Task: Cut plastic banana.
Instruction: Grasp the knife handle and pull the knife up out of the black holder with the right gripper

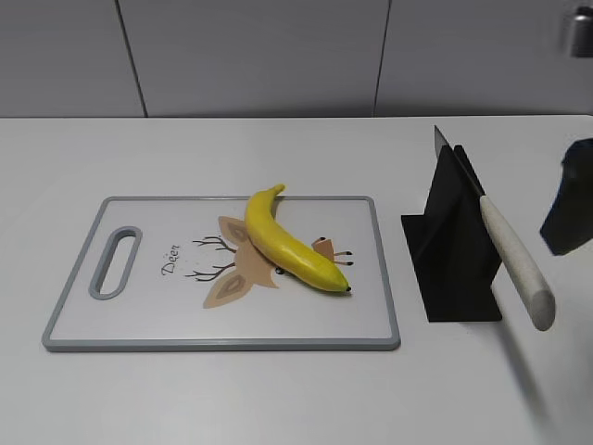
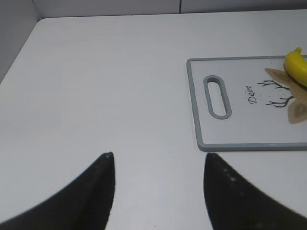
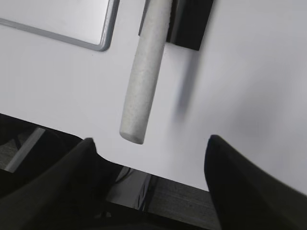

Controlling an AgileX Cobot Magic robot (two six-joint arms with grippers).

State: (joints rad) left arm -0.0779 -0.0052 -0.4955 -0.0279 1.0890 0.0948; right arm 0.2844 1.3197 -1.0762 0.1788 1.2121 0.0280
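Yellow banana uncut on board

Plastic banana [image 1: 289,247] lies whole across the cutting board [image 1: 148,320] — knife [image 1: 505,243] sits in its black stand [image 1: 451,264]. Left gripper [image 2: 158,167] and right gripper [image 3: 151,148] both spread wide, empty, above the white surface [image 2: 105,86].

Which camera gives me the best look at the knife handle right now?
The exterior view: the whole knife handle shows, slanting up out of the black stand. The right wrist view shows only its lower length and butt, cropped at the top. The left wrist view misses it entirely.
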